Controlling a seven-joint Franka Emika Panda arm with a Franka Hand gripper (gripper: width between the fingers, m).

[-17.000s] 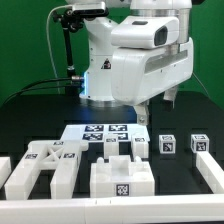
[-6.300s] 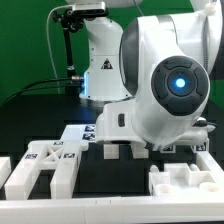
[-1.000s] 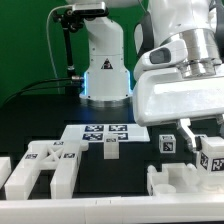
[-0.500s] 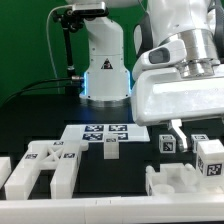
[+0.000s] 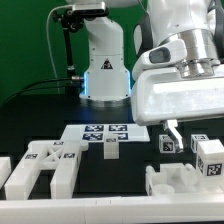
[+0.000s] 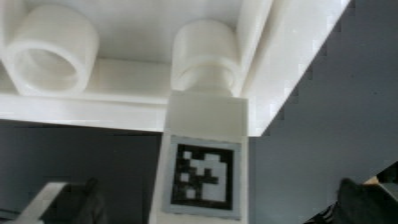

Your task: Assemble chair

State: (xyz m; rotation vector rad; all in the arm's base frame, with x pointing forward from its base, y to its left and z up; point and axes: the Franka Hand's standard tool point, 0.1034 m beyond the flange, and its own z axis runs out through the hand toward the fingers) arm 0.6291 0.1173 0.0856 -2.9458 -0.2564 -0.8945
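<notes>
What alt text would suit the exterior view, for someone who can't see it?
A large white robot arm holds its open gripper over a white tagged bar. On the black table lie a pegged chair panel beside the bar, the marker board, and, at the exterior view's left, a ladder-like chair frame.

The slotted chair panel (image 5: 190, 182) runs off the exterior view's right edge.

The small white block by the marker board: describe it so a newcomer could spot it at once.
Find the marker board, the flat white sheet of tags lying before the robot's base. At its near edge stands a small white block with a tag on top. Unlike the wide frame toward the exterior view's left and the cube toward its right, it stands alone, mid-table.
</notes>
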